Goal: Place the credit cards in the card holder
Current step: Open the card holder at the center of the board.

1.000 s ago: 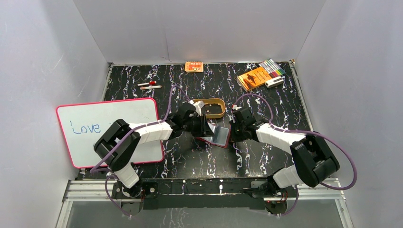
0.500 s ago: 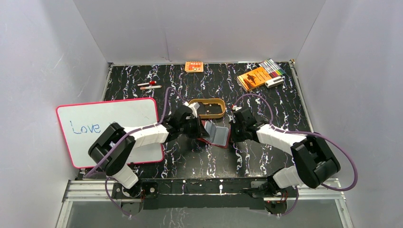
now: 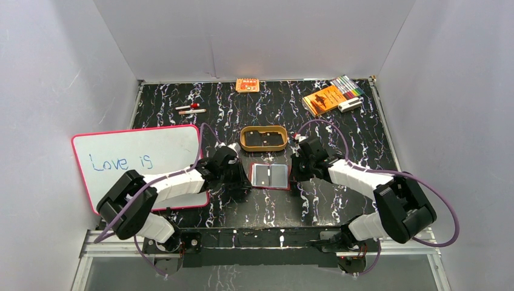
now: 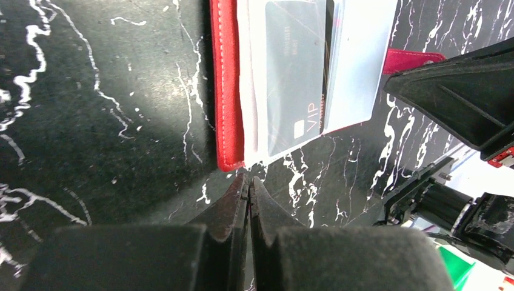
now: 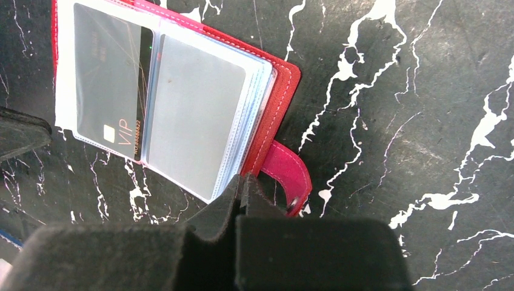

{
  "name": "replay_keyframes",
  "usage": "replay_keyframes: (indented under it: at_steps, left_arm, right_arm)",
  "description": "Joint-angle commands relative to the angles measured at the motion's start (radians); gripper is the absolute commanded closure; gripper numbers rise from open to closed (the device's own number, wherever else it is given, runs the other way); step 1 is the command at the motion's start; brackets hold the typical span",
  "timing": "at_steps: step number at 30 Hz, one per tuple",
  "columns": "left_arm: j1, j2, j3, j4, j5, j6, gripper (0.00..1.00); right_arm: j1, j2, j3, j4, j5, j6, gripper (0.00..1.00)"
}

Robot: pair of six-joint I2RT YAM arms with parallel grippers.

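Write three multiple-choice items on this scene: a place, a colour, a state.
1. Where does the card holder lie?
A. Between the left pincer and right pincer, nearer than the tan tray
B. Inside the tan tray
C. Beyond the tan tray
2. Its cover is:
A. blue
B. tan
C. red
3. The card holder is:
A. snapped shut
B. open, sleeves up
C. standing on edge
Key: 1 A, the top view shows it between both pincers; 2 C, red edges frame the sleeves; 3 B, a VIP card shows through a clear sleeve.
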Motion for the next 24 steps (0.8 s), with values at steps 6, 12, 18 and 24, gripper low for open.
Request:
replay_keyframes:
  at_steps: [6,12,18,24]
  left_arm:
    - [-0.003,-0.124,0.151,-0.137,-0.050,0.067,0.52]
    - [-0.003,-0.039,0.203,-0.093,-0.028,0.075,0.52]
    - [-0.001,0.050,0.203,-0.089,-0.089,0.084,0.60]
    - [-0.002,0.100,0.160,-0.061,-0.119,0.079,0.65]
  right_arm:
    - [0.002,-0.070,-0.022,0.025,-0.023,0.053,0.89]
    - [-0.001,-0.103,-0.041,0.035,-0.015,0.161,0.67]
    - [-0.009,-0.124,-0.110,0.077,-0.070,0.311,0.58]
    - [-0.010,-0.222,-0.163,0.063,-0.024,0.351,0.48]
